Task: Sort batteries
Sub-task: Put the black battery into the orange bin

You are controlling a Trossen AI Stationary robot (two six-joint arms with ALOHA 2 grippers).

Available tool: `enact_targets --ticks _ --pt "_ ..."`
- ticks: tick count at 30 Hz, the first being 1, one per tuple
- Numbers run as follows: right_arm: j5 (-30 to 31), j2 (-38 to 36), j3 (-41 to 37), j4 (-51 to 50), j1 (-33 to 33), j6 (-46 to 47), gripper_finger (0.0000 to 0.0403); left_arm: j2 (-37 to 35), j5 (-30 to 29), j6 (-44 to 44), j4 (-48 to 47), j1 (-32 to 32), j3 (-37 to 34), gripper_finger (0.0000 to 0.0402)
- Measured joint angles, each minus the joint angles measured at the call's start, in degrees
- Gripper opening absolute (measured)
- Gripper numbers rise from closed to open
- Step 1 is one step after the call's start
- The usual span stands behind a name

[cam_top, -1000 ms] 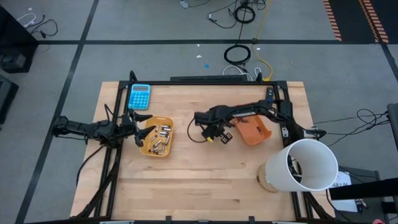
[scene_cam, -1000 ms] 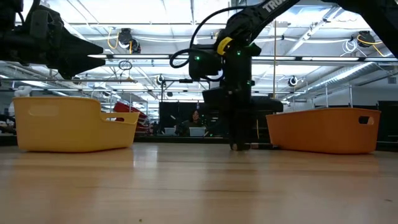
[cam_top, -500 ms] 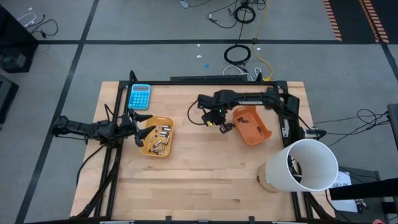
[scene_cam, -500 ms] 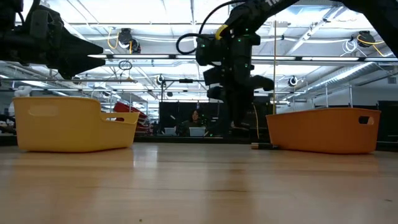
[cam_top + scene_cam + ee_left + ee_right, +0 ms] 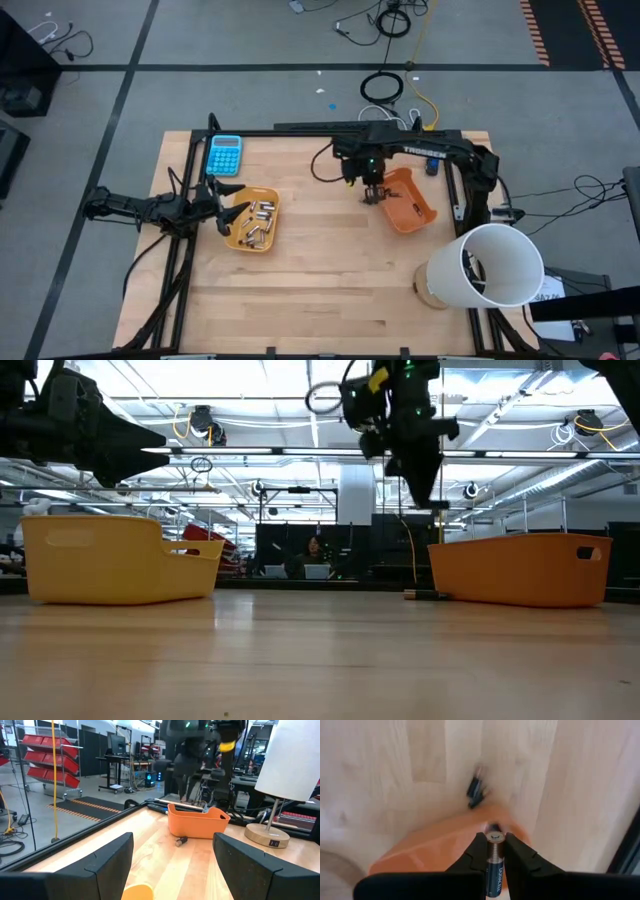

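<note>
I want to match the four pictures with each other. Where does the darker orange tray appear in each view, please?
High view: the darker orange tray lies right of centre, below the right pincer.
Low view: at the right, on the tabletop.
Left wrist view: centre, far across the table.
Right wrist view: blurred orange rim behind the held battery.
Shared landmark: the loose dark battery on the wood beside the tray.

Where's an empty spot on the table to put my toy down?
The bare wood between the yellow tray and the orange tray, and the front strip up to the lamp. The back edge is mostly bare between the calculator and the right arm.
</note>
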Motion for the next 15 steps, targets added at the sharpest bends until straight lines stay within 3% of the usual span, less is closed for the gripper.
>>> enact_targets --ticks 15 --pt "-1.33 0.31 -3.34 -3.23 -1.79 3.92 0.0033 0.0 0.0 0.01 0.01 0.0 -0.01 0.0281"
